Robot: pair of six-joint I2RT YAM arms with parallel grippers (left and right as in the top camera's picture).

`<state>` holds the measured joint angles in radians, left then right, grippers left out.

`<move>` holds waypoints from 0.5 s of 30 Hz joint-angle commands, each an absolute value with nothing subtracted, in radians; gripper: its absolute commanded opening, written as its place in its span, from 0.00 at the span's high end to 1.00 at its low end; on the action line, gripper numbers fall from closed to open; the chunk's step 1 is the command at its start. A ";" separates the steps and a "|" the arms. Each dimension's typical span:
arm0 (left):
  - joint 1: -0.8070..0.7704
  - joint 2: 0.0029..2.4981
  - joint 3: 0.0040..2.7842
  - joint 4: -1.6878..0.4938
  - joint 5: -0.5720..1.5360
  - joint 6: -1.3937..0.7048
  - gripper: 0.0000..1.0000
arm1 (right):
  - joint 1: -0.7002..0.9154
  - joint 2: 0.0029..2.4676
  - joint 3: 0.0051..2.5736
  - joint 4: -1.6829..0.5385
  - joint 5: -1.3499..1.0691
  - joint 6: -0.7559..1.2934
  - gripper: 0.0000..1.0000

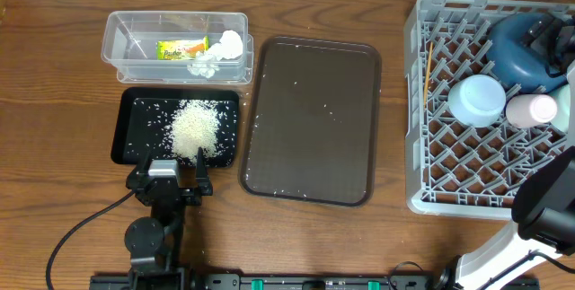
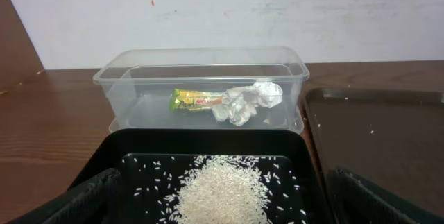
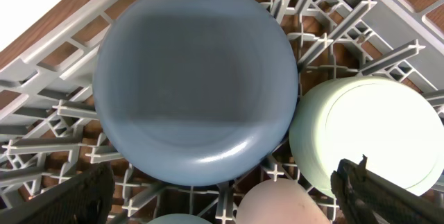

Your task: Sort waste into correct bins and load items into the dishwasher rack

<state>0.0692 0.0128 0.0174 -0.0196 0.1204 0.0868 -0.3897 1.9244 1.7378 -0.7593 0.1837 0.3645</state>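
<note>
The clear tub [image 1: 126, 52] holds the yellow-green wrapper [image 1: 182, 49] and the crumpled tissue [image 1: 225, 49]; all three also show in the left wrist view, tub [image 2: 111, 99], wrapper [image 2: 194, 100], tissue [image 2: 246, 101]. The rice heap [image 1: 195, 128] lies in the black tray [image 1: 130, 115]. My left gripper [image 1: 180, 175] is open and empty at the tray's near edge, its fingers [image 2: 222, 189] either side of the rice [image 2: 222, 189]. The grey rack [image 1: 422, 101] holds the dark blue plate [image 1: 512, 52], a pale blue bowl [image 1: 476, 99], the pink cup [image 1: 530, 109] and the orange stick [image 1: 429, 70]. My right gripper [image 3: 225, 175] is open above the plate [image 3: 194, 78].
The brown serving tray [image 1: 310, 119] lies between the black tray and the rack, with a few stray grains on it. In the right wrist view a pale bowl [image 3: 368, 134] and the pink cup [image 3: 277, 207] sit beside the plate. A second pale rim shows at the bottom edge.
</note>
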 commanded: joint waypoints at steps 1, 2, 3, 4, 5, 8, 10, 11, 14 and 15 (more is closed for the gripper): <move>0.073 0.006 0.004 -0.059 0.127 0.101 0.05 | -0.386 1.940 1.736 -0.760 0.194 0.381 0.01; 0.073 0.006 0.004 -0.060 0.127 0.101 0.05 | -0.387 1.940 1.736 -0.759 0.194 0.381 0.01; 0.073 0.006 0.004 -0.059 0.127 0.101 0.05 | -0.387 1.939 1.736 -0.759 0.194 0.381 0.01; 0.073 0.006 0.004 -0.059 0.127 0.101 0.05 | -0.388 1.936 1.736 -0.760 0.194 0.381 0.01; 0.073 0.006 0.004 -0.059 0.127 0.101 0.05 | -0.388 1.935 1.736 -0.760 0.194 0.381 0.01; 0.073 0.006 0.004 -0.059 0.127 0.101 0.05 | -0.386 1.905 1.736 -0.761 0.194 0.381 0.01; 0.073 0.006 0.004 -0.060 0.127 0.101 0.05 | -0.376 1.872 1.736 -0.764 0.194 0.381 0.01; 0.073 0.006 0.004 -0.060 0.127 0.101 0.05 | -0.372 1.855 1.736 -0.764 0.194 0.381 0.01; 0.073 0.006 0.004 -0.059 0.127 0.101 0.05 | -0.373 1.781 1.736 -0.764 0.194 0.381 0.01; 0.073 0.006 0.004 -0.059 0.127 0.101 0.05 | -0.374 1.752 1.736 -0.764 0.194 0.381 0.01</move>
